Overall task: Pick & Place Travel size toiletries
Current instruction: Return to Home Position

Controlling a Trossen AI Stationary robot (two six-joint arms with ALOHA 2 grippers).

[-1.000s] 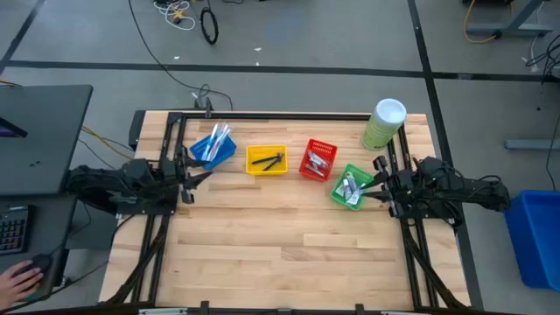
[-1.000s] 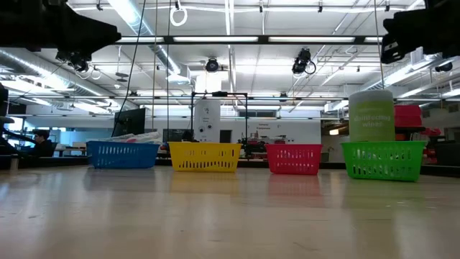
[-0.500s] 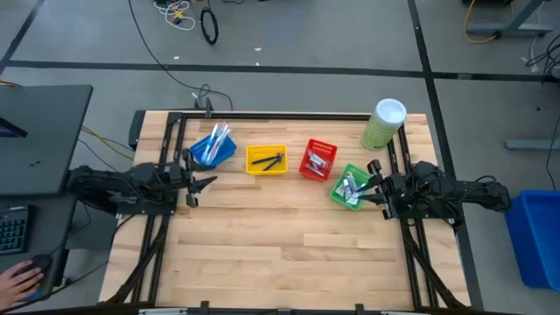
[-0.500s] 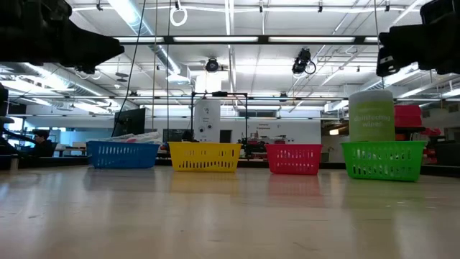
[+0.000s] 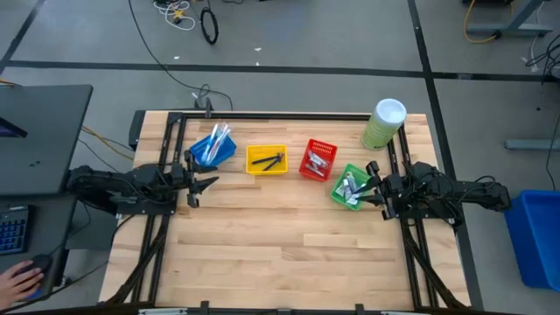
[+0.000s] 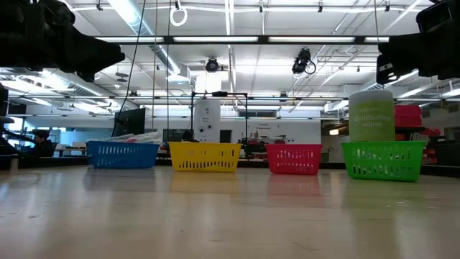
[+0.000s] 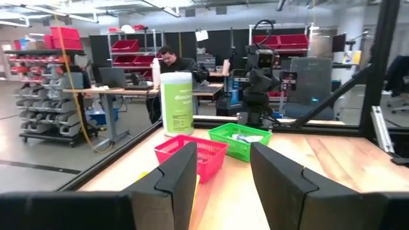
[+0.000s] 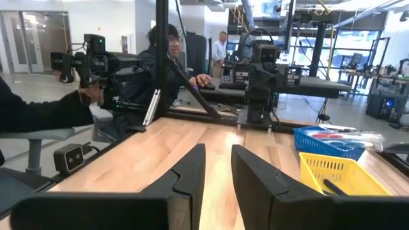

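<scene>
The toiletries lie in four small bins along the table's far side. Pale toothbrushes [image 5: 217, 138] stick out of the blue bin [image 5: 213, 150]. Dark razors [image 5: 269, 161] lie in the yellow bin [image 5: 266, 159], white tubes [image 5: 320, 160] in the red bin [image 5: 318, 161], and silver tubes [image 5: 350, 185] in the green bin [image 5: 350, 187]. My left gripper [image 5: 203, 184] hovers open at the table's left side, just near of the blue bin. My right gripper [image 5: 372, 188] hovers mostly closed at the right side, beside the green bin. Both are raised above the table and hold nothing.
A tall pale-green canister with a white lid [image 5: 383, 124] stands at the far right corner, behind the green bin. Black frame rails [image 5: 166, 166] run along the left, right and far edges. Bare wood [image 5: 280, 236] fills the middle and near half. A person's hand [image 5: 17, 280] rests left of the table.
Both arms have edged inward: the left gripper a little toward the table's right, the right gripper a little toward the left, closer to the green bin. The bins and their contents have stayed put.
</scene>
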